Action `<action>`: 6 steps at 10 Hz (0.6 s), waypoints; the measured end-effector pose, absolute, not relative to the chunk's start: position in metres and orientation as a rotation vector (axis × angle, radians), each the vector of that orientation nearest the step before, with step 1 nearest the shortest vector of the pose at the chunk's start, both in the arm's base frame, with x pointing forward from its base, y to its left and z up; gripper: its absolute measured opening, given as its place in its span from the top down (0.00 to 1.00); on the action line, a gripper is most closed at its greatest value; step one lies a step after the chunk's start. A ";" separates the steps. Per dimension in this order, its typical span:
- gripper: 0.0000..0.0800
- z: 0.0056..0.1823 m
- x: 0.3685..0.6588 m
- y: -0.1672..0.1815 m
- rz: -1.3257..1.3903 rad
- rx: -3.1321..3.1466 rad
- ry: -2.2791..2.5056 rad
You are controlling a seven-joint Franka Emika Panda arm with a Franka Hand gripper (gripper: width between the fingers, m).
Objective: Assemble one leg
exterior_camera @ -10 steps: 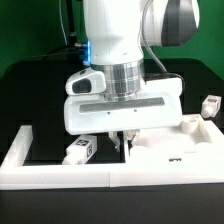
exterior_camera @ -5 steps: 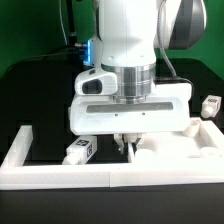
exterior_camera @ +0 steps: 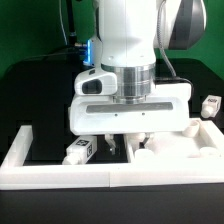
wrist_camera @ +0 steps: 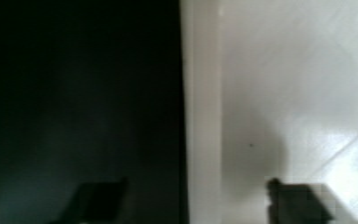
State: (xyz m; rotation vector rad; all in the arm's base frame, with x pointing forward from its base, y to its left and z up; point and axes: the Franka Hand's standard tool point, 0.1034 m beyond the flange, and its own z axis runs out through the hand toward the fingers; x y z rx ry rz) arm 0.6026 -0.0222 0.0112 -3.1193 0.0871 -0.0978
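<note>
My gripper (exterior_camera: 122, 142) points straight down at the table, open and empty. Its fingers (exterior_camera: 108, 140) straddle the near-left edge of the large white panel (exterior_camera: 172, 152). In the wrist view the gripper (wrist_camera: 199, 195) shows one dark fingertip over the black table and the other fingertip (wrist_camera: 297, 192) over the white panel (wrist_camera: 282, 90). A leg (exterior_camera: 80, 150), a stubby white block with black-and-white tags, lies on the table just to the exterior view's left of the fingers, apart from them. A second leg (exterior_camera: 210, 106) lies at the far right.
A white raised wall (exterior_camera: 60, 178) runs along the front of the work area and up its left side (exterior_camera: 20, 145). The arm's wide white body (exterior_camera: 125, 105) hides the table behind it. The table top is black (wrist_camera: 69, 90).
The arm has shifted a little to the exterior view's right. The fingers now stand wider apart than a second ago. The legs have not moved, but the panel has shifted a little to the right and toward the front.
</note>
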 end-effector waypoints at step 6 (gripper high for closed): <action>0.19 0.061 0.581 -0.031 -0.002 -3.070 0.196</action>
